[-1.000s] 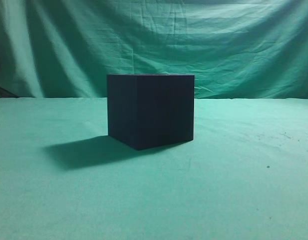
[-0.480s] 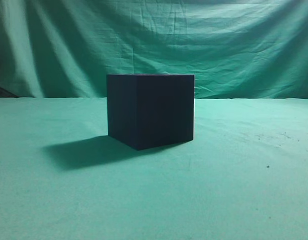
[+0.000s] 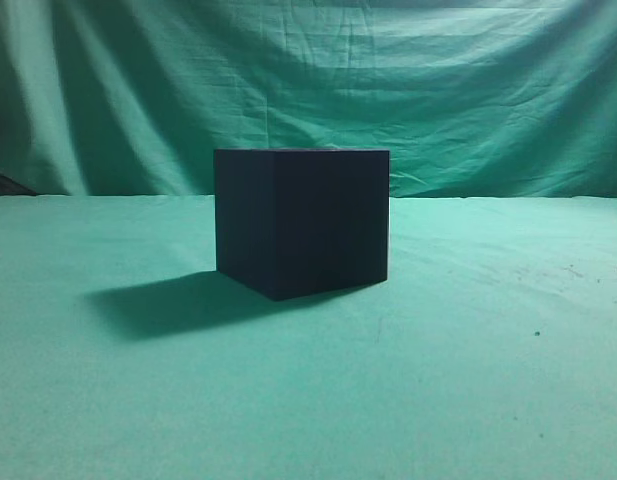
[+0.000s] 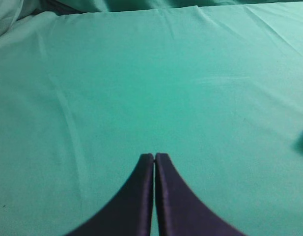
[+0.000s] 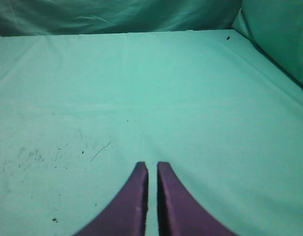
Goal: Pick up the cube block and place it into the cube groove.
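Note:
The cube groove (image 3: 301,222), a large dark navy-black box with plain matte sides, stands in the middle of the green cloth in the exterior view. The small purple-topped cube block shows in no view. My left gripper (image 4: 154,156) is shut and empty over bare green cloth in the left wrist view. My right gripper (image 5: 152,166) is shut with a thin gap between its fingers, empty, over bare cloth in the right wrist view. Neither gripper nor arm shows in the exterior view.
A green cloth (image 3: 468,380) covers the table and hangs as a backdrop (image 3: 438,90). The box casts a shadow (image 3: 168,305) to its left. Small dark specks and scuffs (image 5: 38,155) mark the cloth on the right side.

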You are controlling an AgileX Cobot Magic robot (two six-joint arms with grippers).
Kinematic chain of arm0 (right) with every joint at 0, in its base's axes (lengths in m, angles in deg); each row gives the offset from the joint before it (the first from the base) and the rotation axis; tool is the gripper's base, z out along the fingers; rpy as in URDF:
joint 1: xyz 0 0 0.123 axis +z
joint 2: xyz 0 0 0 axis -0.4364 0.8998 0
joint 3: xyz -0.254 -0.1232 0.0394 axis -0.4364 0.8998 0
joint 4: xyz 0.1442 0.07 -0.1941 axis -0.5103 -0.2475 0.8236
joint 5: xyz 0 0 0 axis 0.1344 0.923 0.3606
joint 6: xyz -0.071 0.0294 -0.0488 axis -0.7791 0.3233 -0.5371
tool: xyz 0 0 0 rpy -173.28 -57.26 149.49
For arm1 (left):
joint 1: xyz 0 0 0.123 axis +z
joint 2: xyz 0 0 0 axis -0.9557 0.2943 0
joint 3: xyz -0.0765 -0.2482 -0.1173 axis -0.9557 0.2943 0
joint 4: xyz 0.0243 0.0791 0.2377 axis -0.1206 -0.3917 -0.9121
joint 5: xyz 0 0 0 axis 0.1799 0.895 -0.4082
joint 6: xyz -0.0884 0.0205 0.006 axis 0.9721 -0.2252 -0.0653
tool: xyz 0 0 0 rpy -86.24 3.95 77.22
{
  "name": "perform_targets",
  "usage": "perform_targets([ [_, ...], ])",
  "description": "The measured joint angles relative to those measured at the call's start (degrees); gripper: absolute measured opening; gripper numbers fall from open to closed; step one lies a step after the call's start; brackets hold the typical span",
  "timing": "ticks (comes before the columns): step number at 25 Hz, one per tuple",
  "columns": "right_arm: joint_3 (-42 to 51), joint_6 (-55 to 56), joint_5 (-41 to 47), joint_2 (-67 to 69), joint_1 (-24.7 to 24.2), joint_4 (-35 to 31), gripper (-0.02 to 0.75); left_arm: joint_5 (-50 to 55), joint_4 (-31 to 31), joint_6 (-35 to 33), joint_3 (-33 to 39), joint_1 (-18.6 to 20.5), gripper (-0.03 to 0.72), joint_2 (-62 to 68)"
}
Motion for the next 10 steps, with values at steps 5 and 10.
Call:
perform_targets([
  [5, 0.0, 0.0, 0.1, 0.0, 0.0, 0.0, 0.0, 0.0, 0.0, 0.0, 0.0, 0.0, 0.0, 0.0],
  [10, 0.0, 0.0, 0.1, 0.0, 0.0, 0.0, 0.0, 0.0, 0.0, 0.0, 0.0, 0.0, 0.0, 0.0],
])
